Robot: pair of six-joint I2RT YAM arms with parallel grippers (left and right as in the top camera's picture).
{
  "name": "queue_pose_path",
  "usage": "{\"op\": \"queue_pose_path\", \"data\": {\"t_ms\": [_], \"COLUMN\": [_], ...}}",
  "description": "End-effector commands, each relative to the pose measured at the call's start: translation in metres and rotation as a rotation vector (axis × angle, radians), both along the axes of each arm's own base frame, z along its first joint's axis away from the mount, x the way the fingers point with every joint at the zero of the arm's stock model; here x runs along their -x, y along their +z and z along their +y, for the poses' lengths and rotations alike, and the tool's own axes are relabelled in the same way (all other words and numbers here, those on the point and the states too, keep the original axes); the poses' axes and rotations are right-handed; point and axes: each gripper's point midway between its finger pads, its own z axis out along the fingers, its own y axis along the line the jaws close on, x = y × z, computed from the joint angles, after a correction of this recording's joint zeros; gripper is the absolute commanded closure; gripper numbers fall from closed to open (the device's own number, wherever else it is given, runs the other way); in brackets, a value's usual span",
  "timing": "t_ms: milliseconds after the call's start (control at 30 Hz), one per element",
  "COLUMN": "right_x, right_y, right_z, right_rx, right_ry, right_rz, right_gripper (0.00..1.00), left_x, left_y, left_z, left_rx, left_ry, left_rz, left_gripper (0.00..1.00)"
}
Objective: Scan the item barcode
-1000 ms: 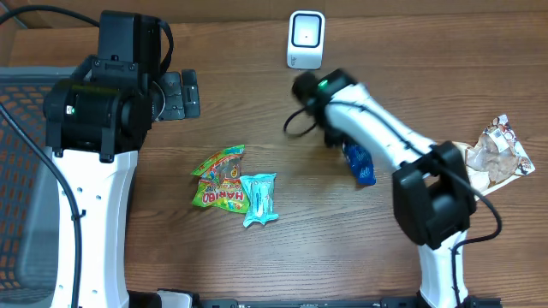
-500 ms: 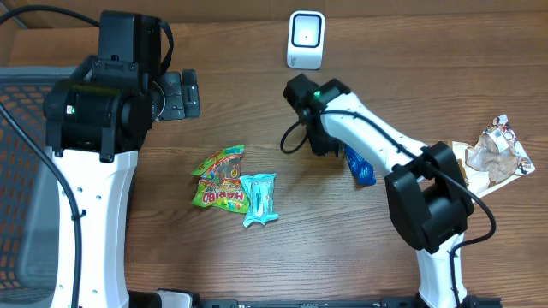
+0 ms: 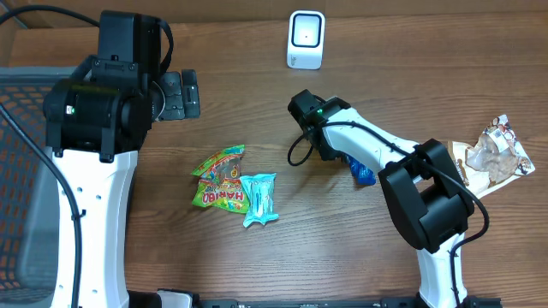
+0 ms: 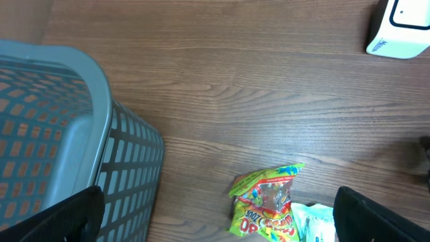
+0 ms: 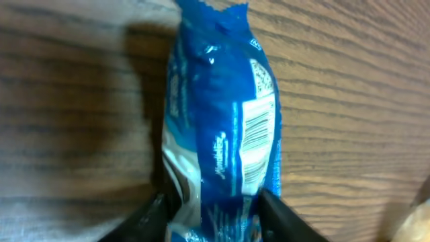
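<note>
A grey basket [image 4: 101, 101] stands at the far left. Beside it the left gripper [image 3: 182, 94] hovers over the surface [image 3: 257, 111], its fingers [image 4: 60, 218] spread wide with nothing between them. Near the middle lie a green gummy bag [image 3: 220, 178] and, touching it, a pale blue packet [image 3: 259, 198]. A white scanner [image 3: 306, 39] stands at the far edge. Right of centre, the right gripper [image 5: 215, 212] is down at the dark blue packet [image 3: 363, 170], which lies flat with its barcode [image 5: 255, 131] showing. The right fingers [image 5: 151, 218] sit against the packet's two sides; whether they pinch it cannot be told. A crumpled wrapper [image 3: 497, 154] lies far right.

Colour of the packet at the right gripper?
Blue plastic packet, white barcode label; best in right wrist view.
</note>
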Motion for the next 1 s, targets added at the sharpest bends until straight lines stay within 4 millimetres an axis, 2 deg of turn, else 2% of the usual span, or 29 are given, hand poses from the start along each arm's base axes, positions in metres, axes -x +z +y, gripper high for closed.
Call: {"op": "queue_pose_path", "data": {"t_ms": [0,67,133,200,333,400,533,667,800,867,967], "right_x": [0.003,0.007,0.01,0.01,0.013,0.015,0.019,0.018,0.006,-0.002,-0.014], "right_y": [0.0,-0.005,-0.009,-0.009,-0.008,-0.008,0.0,0.038,0.094,0.125,0.159], "right_z": [-0.008,-0.01,-0.012,-0.012,-0.012,-0.014,0.002,0.039,0.075,0.097,0.118], "right_rx": [0.017,0.023,0.027,0.028,0.034,0.038,-0.049,-0.25,-0.487,-0.644,-0.849], "right_ry": [-0.002,-0.001,-0.001,-0.001,0.002,-0.002,-0.005,-0.008,0.015,0.083,0.161], "right_rz": [-0.015,-0.008,-0.002,-0.001,0.01,0.019,0.077,0.161,0.182,0.187,0.181], "right_gripper": [0.6,0.6,0.67,0.79,0.85,0.96,0.96,0.96,0.96,0.96,0.96], "left_x": [-0.001,-0.001,-0.001,-0.001,-0.001,-0.001,-0.001,-0.001,-0.001,-0.001,-0.001], "left_y": [0.004,0.004,0.004,0.004,0.004,0.004,0.004,0.004,0.004,0.004,0.004], "left_z": [0.003,0.003,0.003,0.003,0.003,0.003,0.003,0.003,0.003,0.003,0.003], "left_rx": [-0.022,-0.022,-0.022,-0.022,-0.022,-0.022,-0.022,-0.022,-0.022,-0.022,-0.022], "left_ry": [-0.006,-0.006,-0.006,-0.006,-0.006,-0.006,-0.006,-0.006,-0.006,-0.006,-0.006], "left_rz": [-0.007,-0.007,-0.007,-0.007,-0.007,-0.007,-0.006,-0.007,-0.007,-0.007,-0.007], "left_gripper": [0.0,0.0,0.0,0.0,0.01,0.0,0.0,0.0,0.0,0.0,0.0]}}
